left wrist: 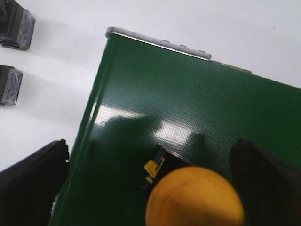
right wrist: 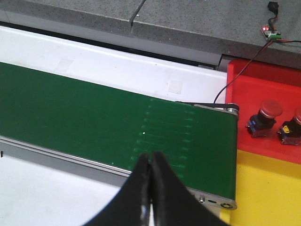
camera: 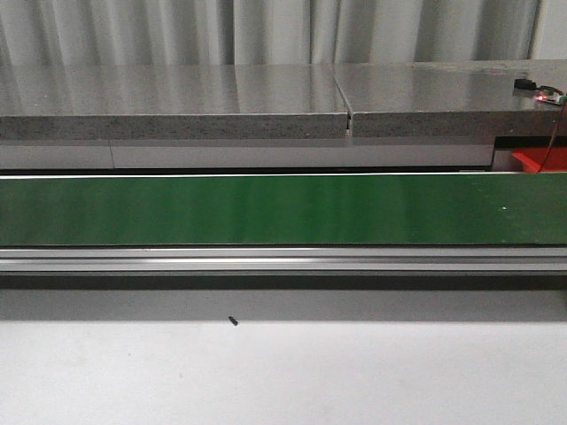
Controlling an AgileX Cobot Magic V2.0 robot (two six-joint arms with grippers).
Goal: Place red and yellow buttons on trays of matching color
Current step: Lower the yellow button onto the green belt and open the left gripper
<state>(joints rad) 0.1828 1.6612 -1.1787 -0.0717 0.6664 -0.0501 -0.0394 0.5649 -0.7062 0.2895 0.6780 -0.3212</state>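
My left gripper [left wrist: 155, 188] stood wide open astride a yellow dome-capped button [left wrist: 195, 197] lying on the glossy green conveyor belt [left wrist: 188, 108], not yet gripped. My right gripper [right wrist: 150, 174] had its black fingers pressed together, empty, above the belt's far end. Beyond it, two red-capped buttons [right wrist: 265, 117] already sat in the red plastic tray [right wrist: 254, 80]; the yellow plastic tray [right wrist: 268, 193] showed bare. I judged the task partway done. Only the wrist views showed buttons; the front view showed an empty belt.
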